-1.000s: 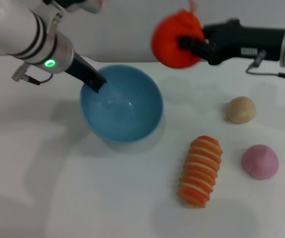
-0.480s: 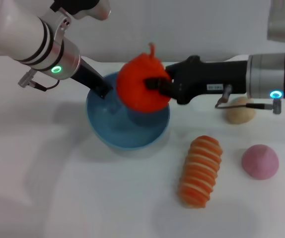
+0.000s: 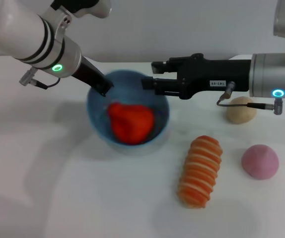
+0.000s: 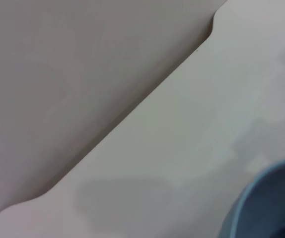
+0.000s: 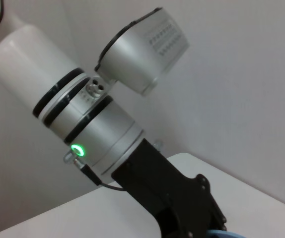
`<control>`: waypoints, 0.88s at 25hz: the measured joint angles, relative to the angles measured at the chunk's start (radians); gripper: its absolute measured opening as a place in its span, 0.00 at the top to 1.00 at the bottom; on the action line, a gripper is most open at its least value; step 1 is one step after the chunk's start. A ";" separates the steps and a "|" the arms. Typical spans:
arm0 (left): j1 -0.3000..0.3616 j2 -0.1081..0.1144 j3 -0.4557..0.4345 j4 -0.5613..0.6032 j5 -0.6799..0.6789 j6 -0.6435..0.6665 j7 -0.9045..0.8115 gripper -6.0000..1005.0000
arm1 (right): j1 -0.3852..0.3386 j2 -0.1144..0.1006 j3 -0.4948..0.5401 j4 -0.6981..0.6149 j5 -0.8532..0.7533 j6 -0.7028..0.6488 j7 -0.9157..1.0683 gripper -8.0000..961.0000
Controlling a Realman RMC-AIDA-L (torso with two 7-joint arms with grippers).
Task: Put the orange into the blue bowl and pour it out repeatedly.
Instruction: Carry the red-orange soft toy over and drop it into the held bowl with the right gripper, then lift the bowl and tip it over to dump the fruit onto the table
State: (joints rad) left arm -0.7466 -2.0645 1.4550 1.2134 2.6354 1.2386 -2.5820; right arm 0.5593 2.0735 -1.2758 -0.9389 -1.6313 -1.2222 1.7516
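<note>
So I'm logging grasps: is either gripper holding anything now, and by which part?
The left gripper holds the bowl by its far-left rim. The right gripper is open over the bowl, holding nothing; the orange lies inside.

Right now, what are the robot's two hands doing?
Left gripper: shut on the blue bowl rim.
Right gripper: open, above the bowl, orange dropped inside.

Orange (image 3: 130,122) inside bowl (image 3: 158,130); striped loaf (image 3: 200,171) right and nearer; two balls (image 3: 241,109) (image 3: 259,161) farther right, all on table (image 3: 58,188).
</note>
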 joint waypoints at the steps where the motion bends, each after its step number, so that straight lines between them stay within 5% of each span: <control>1: 0.001 0.000 0.000 0.000 0.000 -0.004 0.000 0.99 | -0.002 0.000 0.006 0.002 0.000 0.001 -0.002 0.63; 5: 0.005 0.000 0.000 -0.008 0.001 -0.017 0.005 0.99 | -0.031 0.003 0.064 0.003 0.030 0.017 -0.044 0.55; 11: 0.016 0.003 0.023 0.012 0.010 -0.081 0.028 0.99 | -0.161 0.005 0.132 0.013 0.206 0.090 -0.316 0.29; 16: 0.006 0.004 0.112 0.049 0.064 -0.186 0.062 0.99 | -0.222 0.007 0.168 0.111 0.276 0.122 -0.416 0.23; 22: 0.014 -0.002 0.263 0.137 0.234 -0.291 0.051 0.99 | -0.300 0.007 0.165 0.280 0.622 0.044 -0.706 0.23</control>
State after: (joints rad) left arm -0.7331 -2.0670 1.7179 1.3505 2.8697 0.9480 -2.5311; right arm 0.2593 2.0800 -1.1112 -0.6589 -1.0088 -1.1779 1.0456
